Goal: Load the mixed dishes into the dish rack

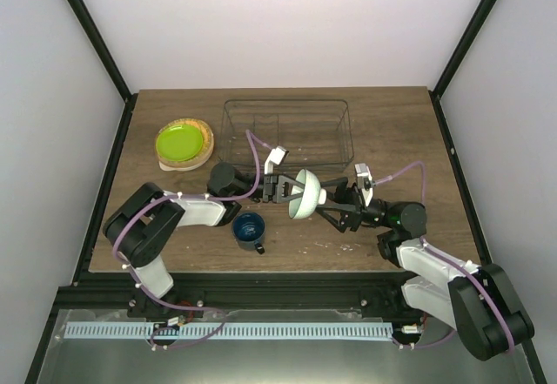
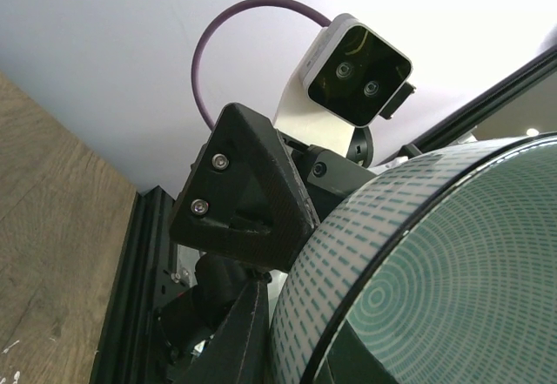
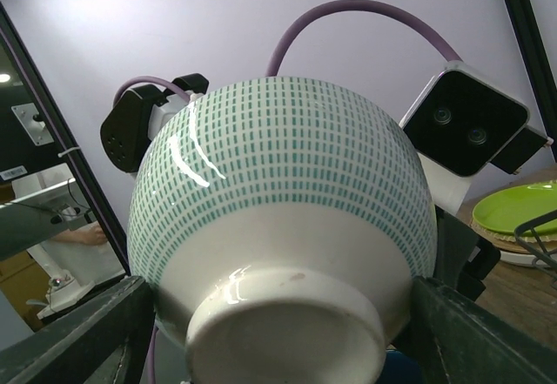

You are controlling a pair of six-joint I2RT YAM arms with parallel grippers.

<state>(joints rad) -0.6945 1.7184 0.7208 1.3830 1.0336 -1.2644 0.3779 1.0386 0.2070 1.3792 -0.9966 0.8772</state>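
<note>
The pale mint bowl hangs on its side in the air in front of the clear dish rack. My left gripper is shut on its rim, one finger outside the wall. My right gripper closes on the bowl's lower wall from the foot side, a finger pressed on each flank. The small dark blue mug stands near the front edge. The lime-green plate lies on the tan woven-look plate at the left. The beige patterned plate shows under the lime-green one.
The rack looks empty, with its dividers showing through the clear walls. The plate stack sits just left of the rack and also shows in the right wrist view. Black frame posts run along both table sides.
</note>
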